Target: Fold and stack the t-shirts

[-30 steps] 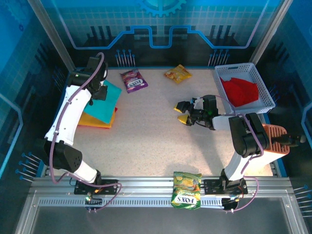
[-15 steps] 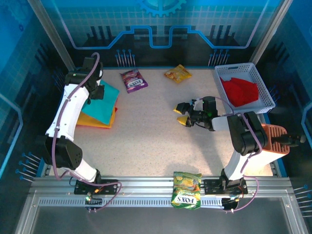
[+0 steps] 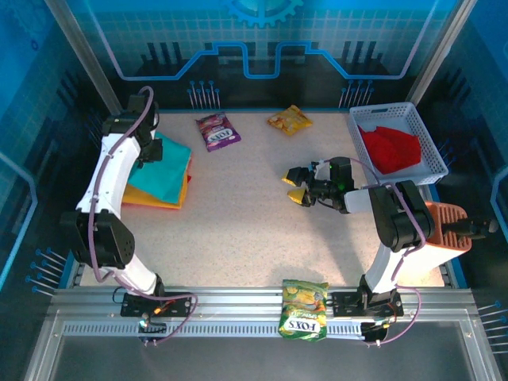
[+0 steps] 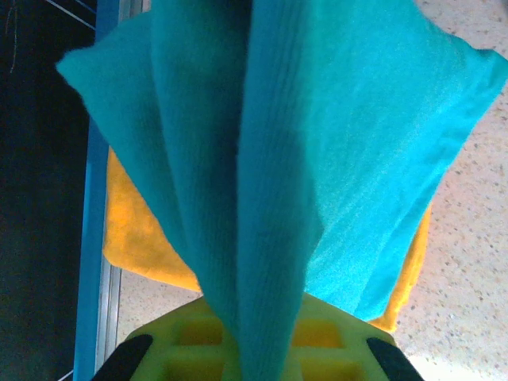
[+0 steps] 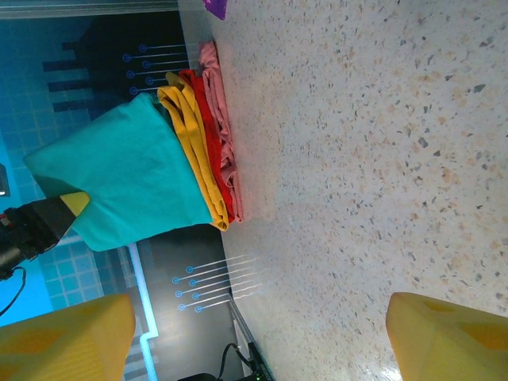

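Speckled table [image 3: 238, 230]: left gripper [image 4: 254, 345] clamps the folded teal shirt [image 3: 163, 171] atop the yellow shirt [image 3: 155, 198], right gripper [image 3: 295, 184] gapes empty, red shirt [image 3: 390, 149] in the basket [image 3: 434, 159] apparently left to fold.

- Robot lab test cell, not a home or shop.
- Blue printed backdrop panels [image 3: 317, 48] with a gear graphic [image 3: 262, 9] at top centre.
- Aluminium extrusion rail [image 3: 238, 305] along the bottom, with the left arm [image 3: 111, 178] and right arm [image 3: 397, 230] bolted on.
- Speckled table [image 3: 238, 230] and metal frame posts [image 3: 83, 55] at the upper corners.
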`<act>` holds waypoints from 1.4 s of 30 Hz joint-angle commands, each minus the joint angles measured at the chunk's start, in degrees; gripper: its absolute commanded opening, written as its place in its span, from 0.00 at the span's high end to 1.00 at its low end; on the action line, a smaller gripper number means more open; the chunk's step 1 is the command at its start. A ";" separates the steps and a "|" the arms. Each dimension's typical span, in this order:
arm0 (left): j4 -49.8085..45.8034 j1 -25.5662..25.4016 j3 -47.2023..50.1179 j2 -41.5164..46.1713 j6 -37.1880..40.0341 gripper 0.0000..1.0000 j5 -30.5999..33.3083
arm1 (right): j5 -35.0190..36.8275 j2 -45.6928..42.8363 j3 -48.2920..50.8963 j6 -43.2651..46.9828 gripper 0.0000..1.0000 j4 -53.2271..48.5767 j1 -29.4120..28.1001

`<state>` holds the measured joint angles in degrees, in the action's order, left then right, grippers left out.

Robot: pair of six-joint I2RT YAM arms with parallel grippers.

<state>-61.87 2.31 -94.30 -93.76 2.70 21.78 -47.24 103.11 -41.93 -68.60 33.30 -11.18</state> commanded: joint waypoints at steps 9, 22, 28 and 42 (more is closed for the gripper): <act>4.30 4.36 1.98 -4.76 -2.17 1.00 2.13 | 2.32 -8.30 -4.31 14.71 0.14 -18.95 0.72; 6.03 6.18 3.07 -7.56 -3.75 1.00 5.29 | 2.71 -9.73 -4.47 16.57 0.14 -21.87 1.05; 6.62 6.92 3.07 -9.35 -3.99 1.00 5.78 | 2.68 -10.06 -3.86 16.55 0.14 -21.78 1.16; 2.24 10.00 -0.80 -14.96 -10.86 0.01 14.04 | 2.68 -11.92 -1.63 17.30 0.14 -22.51 1.17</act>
<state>-57.12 11.62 -92.86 -109.14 -5.28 32.60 -44.51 93.10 -44.29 -52.71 12.38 -11.05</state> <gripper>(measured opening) 0.962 0.862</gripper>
